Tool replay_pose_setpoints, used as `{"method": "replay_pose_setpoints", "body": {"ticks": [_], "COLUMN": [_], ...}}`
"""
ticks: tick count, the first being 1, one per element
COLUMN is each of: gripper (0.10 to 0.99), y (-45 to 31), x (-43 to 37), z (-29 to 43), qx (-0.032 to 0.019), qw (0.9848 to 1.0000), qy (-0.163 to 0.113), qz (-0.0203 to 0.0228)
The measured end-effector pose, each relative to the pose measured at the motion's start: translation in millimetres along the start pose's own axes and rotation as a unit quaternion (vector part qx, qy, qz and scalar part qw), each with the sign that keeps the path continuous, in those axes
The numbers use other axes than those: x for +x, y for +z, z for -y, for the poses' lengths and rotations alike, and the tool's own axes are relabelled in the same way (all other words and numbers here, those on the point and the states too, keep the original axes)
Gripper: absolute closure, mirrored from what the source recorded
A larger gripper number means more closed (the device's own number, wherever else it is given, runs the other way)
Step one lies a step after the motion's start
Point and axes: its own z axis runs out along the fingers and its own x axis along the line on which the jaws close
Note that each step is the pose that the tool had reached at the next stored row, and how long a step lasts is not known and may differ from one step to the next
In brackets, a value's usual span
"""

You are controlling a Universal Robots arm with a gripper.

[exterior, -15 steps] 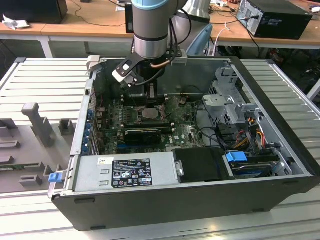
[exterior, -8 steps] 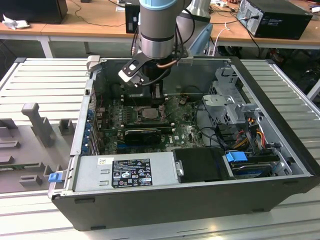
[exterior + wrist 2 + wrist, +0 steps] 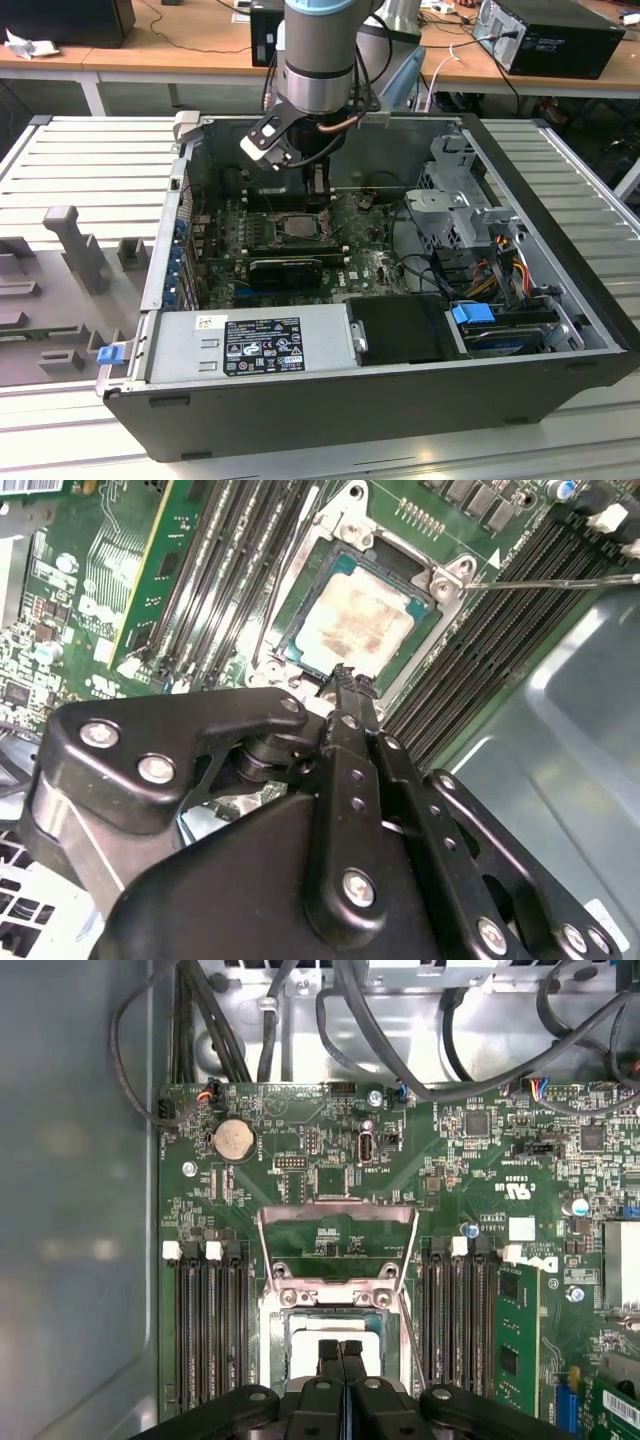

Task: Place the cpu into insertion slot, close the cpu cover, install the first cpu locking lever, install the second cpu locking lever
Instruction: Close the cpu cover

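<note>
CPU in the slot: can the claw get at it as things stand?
Probably yes. The claw, shut, hangs right over the CPU, and both wrist views show nothing between them. The memory slots on either side sit low and look unlikely to block it.

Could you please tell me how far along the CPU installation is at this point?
Done: the cpu sits in the insertion slot. In hand: the shut gripper hangs at the cpu's edge, holding nothing. Left: the cpu cover looks swung back, the board showing through its window, and a thin locking lever sticks out free, so closing and both levers remain.
</note>
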Motion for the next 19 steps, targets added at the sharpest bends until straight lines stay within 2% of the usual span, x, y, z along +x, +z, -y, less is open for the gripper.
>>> {"method": "replay_pose_setpoints", "body": {"ticks": [4, 6, 8, 11, 15, 19], "gripper": [0.980, 0.980, 0.980, 0.980, 0.980, 0.980], "y": [0.0, -2.3, -4.5, -10.5, -22.3, -27.1], "x": [0.0, 0.2, 0.2, 0.4, 0.7, 0.8], "z": [-6.8, -10.2, -10.7, -12.2, -16.5, -19.7], "qx": [0.0018, 0.0038, 0.0047, 0.0070, 0.0125, 0.0167], "qw": [1.0000, 1.0000, 1.0000, 1.0000, 0.9999, 0.9999], "qy": [0.000, 0.000, 0.000, 0.000, 0.000, 0.000], "qz": [0.0002, 0.0001, 0.0002, 0.0002, 0.0002, 0.0003]}}
